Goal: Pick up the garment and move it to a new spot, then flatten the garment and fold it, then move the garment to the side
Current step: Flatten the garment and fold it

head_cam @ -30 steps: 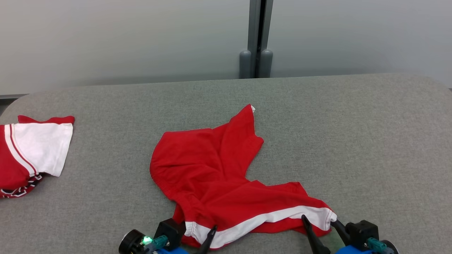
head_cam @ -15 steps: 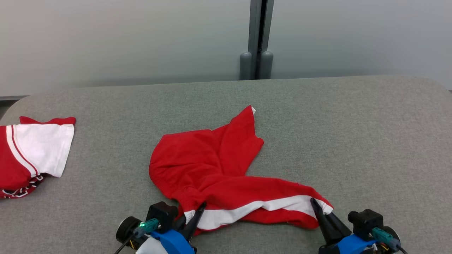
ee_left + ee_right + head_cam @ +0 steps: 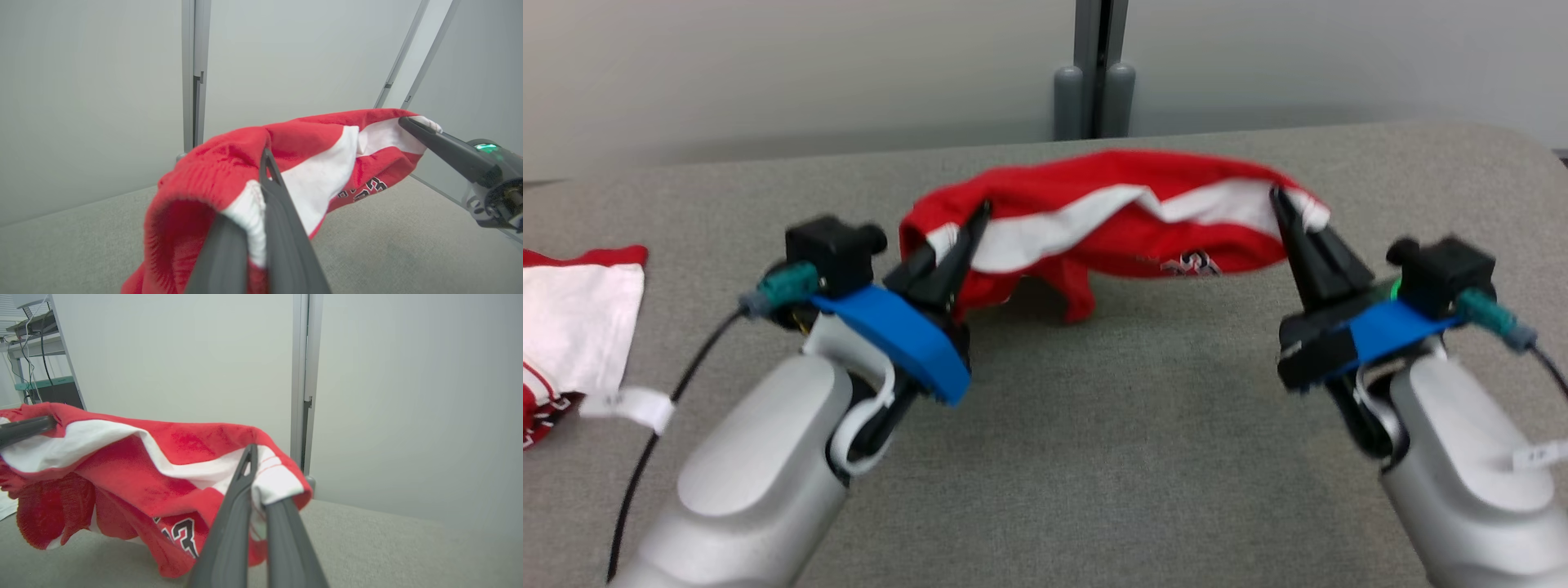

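My left gripper [image 3: 976, 214] and right gripper [image 3: 1278, 196] each clamp the red garment [image 3: 1111, 216], upper centre in the head view, held over the grey table [image 3: 1094, 457]. Both wrist views show it strung before pale wall panels [image 3: 102, 102]; earlier it lay on the table.

Grey fabric table top [image 3: 1094, 457], rounded at the far right corner. Red-and-white clothing piece [image 3: 572, 318] lying flat at the left edge, partly cut off. Pale wall panels [image 3: 768, 65] behind, split by a grey upright post [image 3: 1094, 57] with two rounded feet. Right wrist view, upper left: shelf [image 3: 36, 330] with dangling cables, dark box [image 3: 61, 394] below.
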